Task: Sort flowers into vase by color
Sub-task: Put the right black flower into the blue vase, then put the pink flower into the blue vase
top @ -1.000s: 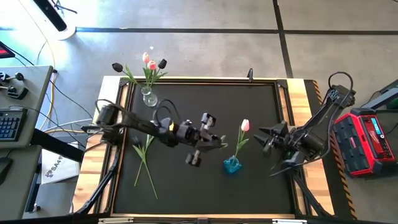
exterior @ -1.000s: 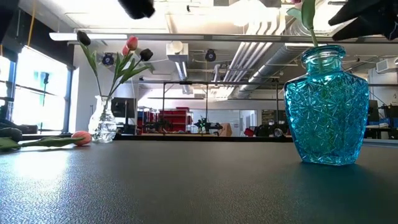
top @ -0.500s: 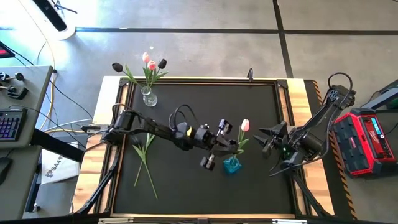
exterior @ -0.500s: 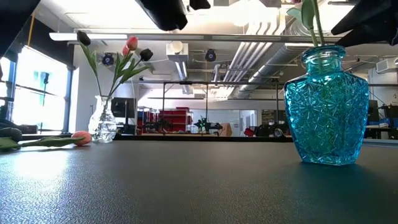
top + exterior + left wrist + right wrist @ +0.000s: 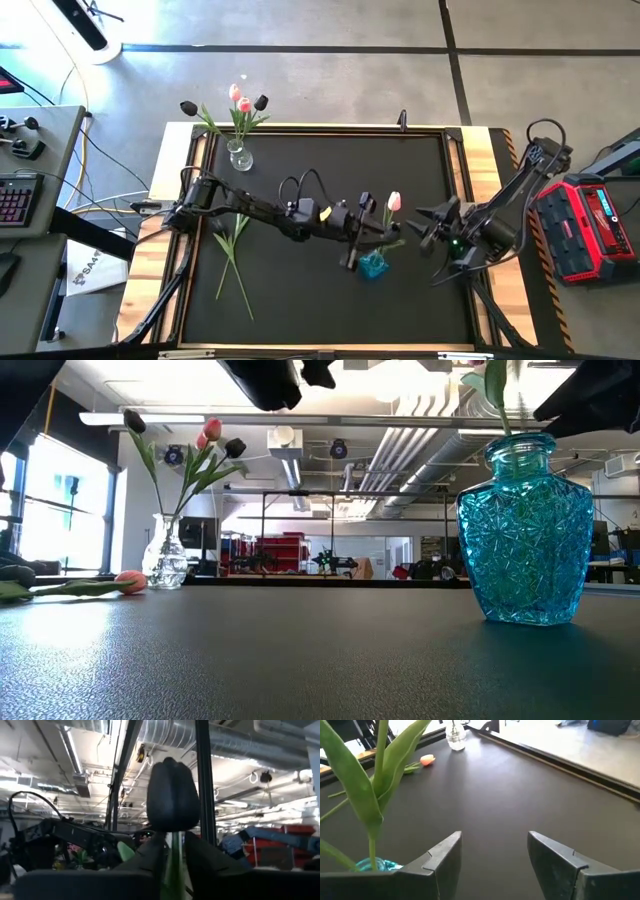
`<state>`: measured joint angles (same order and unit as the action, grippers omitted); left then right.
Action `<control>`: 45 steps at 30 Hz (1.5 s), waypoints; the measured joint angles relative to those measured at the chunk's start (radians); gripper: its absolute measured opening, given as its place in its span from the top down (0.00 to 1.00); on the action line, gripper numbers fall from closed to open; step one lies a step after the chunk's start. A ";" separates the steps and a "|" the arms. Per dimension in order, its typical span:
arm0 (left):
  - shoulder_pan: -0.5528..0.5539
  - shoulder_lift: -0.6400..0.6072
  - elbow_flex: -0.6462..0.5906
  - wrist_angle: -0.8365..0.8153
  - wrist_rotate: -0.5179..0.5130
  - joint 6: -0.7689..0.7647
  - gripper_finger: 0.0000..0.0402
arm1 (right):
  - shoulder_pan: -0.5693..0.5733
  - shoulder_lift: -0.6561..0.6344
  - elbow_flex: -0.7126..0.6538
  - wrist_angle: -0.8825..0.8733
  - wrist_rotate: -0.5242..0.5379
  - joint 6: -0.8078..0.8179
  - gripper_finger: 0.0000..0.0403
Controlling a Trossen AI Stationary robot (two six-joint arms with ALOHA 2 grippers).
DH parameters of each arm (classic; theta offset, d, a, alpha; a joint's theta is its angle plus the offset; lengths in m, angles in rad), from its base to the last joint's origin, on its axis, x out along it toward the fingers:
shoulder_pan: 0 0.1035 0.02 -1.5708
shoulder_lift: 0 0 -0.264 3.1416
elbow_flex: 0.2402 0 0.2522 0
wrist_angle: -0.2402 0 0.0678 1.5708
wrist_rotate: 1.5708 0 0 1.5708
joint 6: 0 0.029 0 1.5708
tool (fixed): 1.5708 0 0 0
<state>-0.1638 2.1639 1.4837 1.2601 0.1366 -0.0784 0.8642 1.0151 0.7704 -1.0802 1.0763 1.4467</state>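
My left gripper (image 5: 372, 238) is over the middle of the table, right beside the blue glass vase (image 5: 373, 264), shut on a dark tulip (image 5: 169, 802). The blue vase (image 5: 525, 540) holds one pink tulip (image 5: 394, 201) by its stem. My right gripper (image 5: 420, 225) waits open to the right of that vase; in its wrist view the vase's rim (image 5: 375, 865) and the tulip's leaves (image 5: 380, 775) show beside its fingers. A clear vase (image 5: 239, 156) at the far left holds pink and dark tulips. Two more tulips (image 5: 231, 252) lie flat on the table's left part. My left gripper pinches the dark tulip's green stem (image 5: 173, 857) between its two fingers, just below the head. The blackish head (image 5: 169, 795) stands past the fingertips. The flower is lifted clear of the table. The gripper hides the rest of the stem.
The black mat has a raised frame (image 5: 330, 128) around it. In the low view one lying tulip's pink head (image 5: 130, 581) rests on the mat next to the clear vase (image 5: 165, 565). A red case (image 5: 595, 225) stands beyond the right edge, a keyboard (image 5: 15, 200) beyond the left.
My left gripper has travelled toward the table's right edge, a short way from near the middle up to the blue vase, carrying the dark tulip with it and turning at the wrist. The right gripper and both vases have stayed in place.
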 joint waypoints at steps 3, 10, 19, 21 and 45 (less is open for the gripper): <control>-0.005 -0.004 0.000 -0.032 0.006 0.061 0.74 | -0.001 0.027 0.000 0.000 0.037 0.018 0.47; -0.004 -0.087 0.000 -0.379 -0.103 0.090 0.49 | -0.001 0.040 0.000 0.002 0.048 0.040 0.47; -0.010 -0.267 0.000 -0.930 -0.251 0.135 0.41 | 0.000 0.040 0.000 0.003 0.027 0.068 0.47; -0.016 -0.306 0.000 -1.055 -0.285 0.135 0.41 | 0.000 0.040 0.000 0.003 0.026 0.068 0.47; -0.119 -0.436 -0.002 -2.028 -0.588 -0.358 0.41 | -0.006 0.068 0.000 0.016 0.011 0.068 0.47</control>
<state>-0.2824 1.7279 1.4822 -0.7679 -0.4510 -0.4367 0.8583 1.0831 0.7700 -1.0645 1.0876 1.5146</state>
